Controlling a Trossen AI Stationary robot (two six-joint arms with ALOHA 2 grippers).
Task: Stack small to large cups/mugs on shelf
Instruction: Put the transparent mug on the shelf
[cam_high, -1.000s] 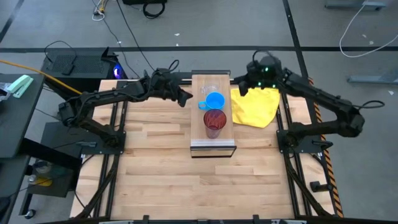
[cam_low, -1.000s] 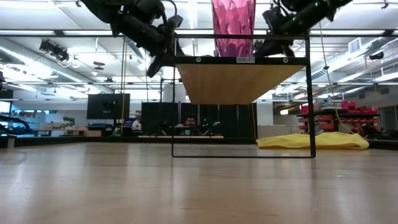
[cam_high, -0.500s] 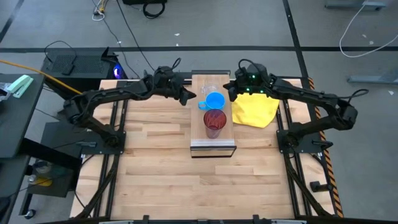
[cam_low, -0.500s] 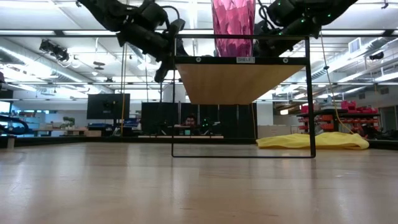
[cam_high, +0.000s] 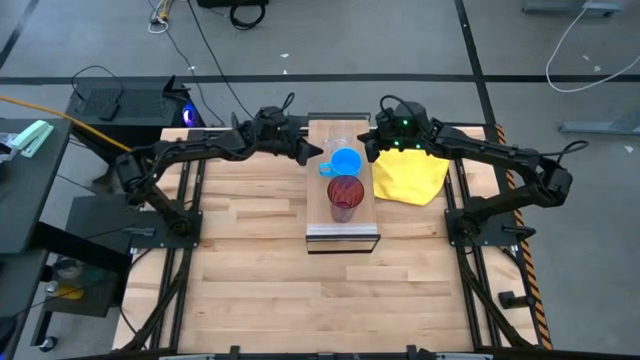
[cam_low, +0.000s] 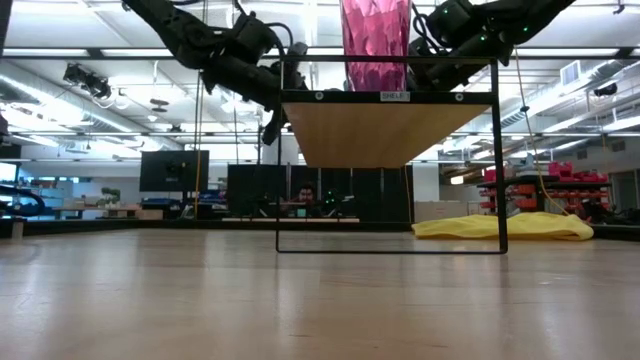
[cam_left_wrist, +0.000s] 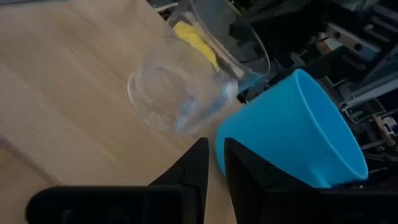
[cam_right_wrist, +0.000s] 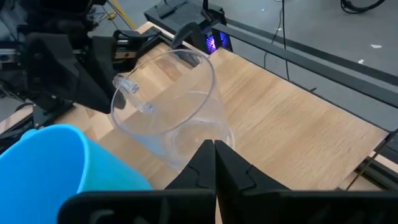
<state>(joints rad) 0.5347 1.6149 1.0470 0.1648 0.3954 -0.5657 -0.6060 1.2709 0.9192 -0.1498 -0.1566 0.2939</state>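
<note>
The light wood shelf (cam_high: 342, 231) stands mid-table on its dark frame. On it stand, from far to near, the clear glass cup (cam_high: 337, 145), the blue mug (cam_high: 347, 162) and the tall red tumbler (cam_high: 344, 197), each on its base. My left gripper (cam_high: 307, 157) is slightly open at the shelf's left side; its tips (cam_left_wrist: 216, 149) stand just short of the blue mug (cam_left_wrist: 292, 130) and the glass cup (cam_left_wrist: 180, 93). My right gripper (cam_high: 370, 151) is shut at the shelf's right side, pointing at the glass cup (cam_right_wrist: 171, 118). My left gripper's slightly open fingers (cam_left_wrist: 239, 171) come level from the table's left and stand close to the blue mug's lower wall (cam_left_wrist: 227, 134); I cannot tell whether they touch it. My right gripper's shut fingers (cam_right_wrist: 205, 158) come from the table's right and end at the glass cup's lower wall (cam_right_wrist: 199, 134); I cannot tell whether they touch it.
A yellow cloth (cam_high: 410, 172) lies on the tabletop right of the shelf, under my right arm. The blue mug's handle (cam_high: 325, 168) points toward the table's left. The wood-plank tabletop (cam_high: 260, 270) spreads in front of the shelf.
My right gripper has gone from above the yellow cloth toward the table's left, up to the shelf's far end beside the glass cup. My left gripper has gone toward the table's right, closer to the blue mug. The three vessels have stayed in place.
</note>
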